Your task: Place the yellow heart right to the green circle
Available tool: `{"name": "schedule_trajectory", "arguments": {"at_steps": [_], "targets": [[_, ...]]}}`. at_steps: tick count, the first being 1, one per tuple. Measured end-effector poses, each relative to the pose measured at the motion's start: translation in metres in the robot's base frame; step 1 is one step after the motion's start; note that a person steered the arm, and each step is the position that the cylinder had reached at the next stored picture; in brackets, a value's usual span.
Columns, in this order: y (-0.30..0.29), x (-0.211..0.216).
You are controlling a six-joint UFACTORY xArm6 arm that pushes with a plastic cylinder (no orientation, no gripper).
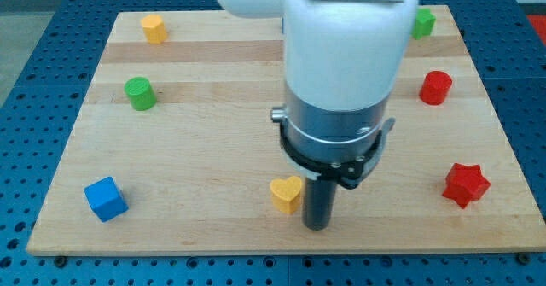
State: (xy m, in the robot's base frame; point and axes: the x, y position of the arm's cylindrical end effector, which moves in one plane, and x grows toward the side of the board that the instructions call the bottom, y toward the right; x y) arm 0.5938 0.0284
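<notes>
- My tip (317, 226) sits just right of the yellow heart (287, 194), near the counter's (213, 115) bottom edge.
- The green circle (140, 92) stands far up-left.
- No pincer in sight.

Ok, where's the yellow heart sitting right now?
The yellow heart is near the board's bottom edge, about mid-width, with my tip just to its right and slightly lower in the view. The green circle is far off toward the upper left.

Yellow heart (287, 194) flat nr board's bottom edge, centre; green circle (139, 92) upright, far upper-left.
</notes>
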Motion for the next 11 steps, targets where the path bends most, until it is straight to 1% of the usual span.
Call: {"name": "schedule_trajectory", "arguments": {"at_steps": [2,3,4,5,6,7,8,9,10,11], "targets": [[-0.027,-0.041],[-0.062,-0.056],[-0.101,-0.061],[-0.128,-0.067],[-0.129,-0.088],[-0.113,-0.095],[-0.110,-0.113],[-0.117,-0.115],[-0.123,-0.093],[-0.135,-0.100]]}}
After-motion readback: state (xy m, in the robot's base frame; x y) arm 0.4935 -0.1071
